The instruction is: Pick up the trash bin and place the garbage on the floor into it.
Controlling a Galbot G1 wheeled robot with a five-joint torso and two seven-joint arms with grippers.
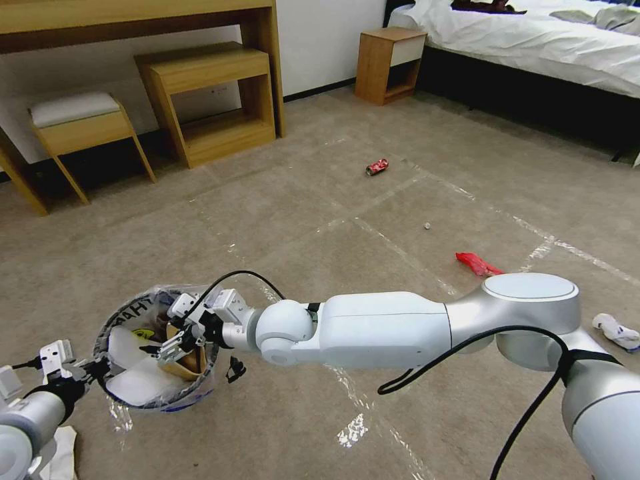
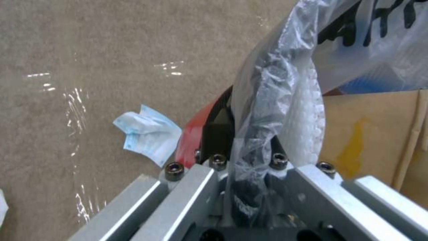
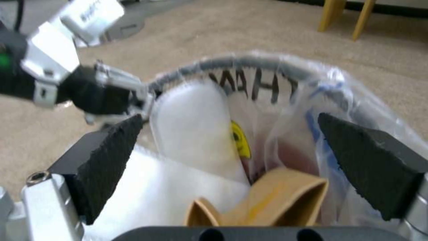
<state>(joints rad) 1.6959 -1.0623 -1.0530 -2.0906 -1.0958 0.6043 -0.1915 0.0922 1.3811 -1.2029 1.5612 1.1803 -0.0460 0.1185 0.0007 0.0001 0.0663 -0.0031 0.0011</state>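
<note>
The trash bin [image 1: 200, 390], lined with a crinkly clear bag, is at the lower left over the floor [image 1: 320, 200]. My left gripper [image 1: 97, 368] is shut on its near rim [image 2: 263, 100], pinching the bag too. My right gripper [image 1: 165, 343] hangs open over the bin's mouth, its black pads [image 3: 111, 157] wide apart. Just below them a tan carton [image 3: 272, 201] sticks up inside the bin beside white slippers [image 3: 192, 127]. Garbage on the carpet: a crushed red can [image 1: 377, 167], a red wrapper [image 1: 477, 263] and a white tissue [image 1: 617, 331].
A blue-white face mask lies on the carpet beside the bin, and white paper [image 1: 61, 448] lies by my left arm. A stool [image 1: 80, 123] and wooden shelf [image 1: 213, 100] stand far left, a nightstand [image 1: 390, 63] and bed [image 1: 533, 47] at the back right.
</note>
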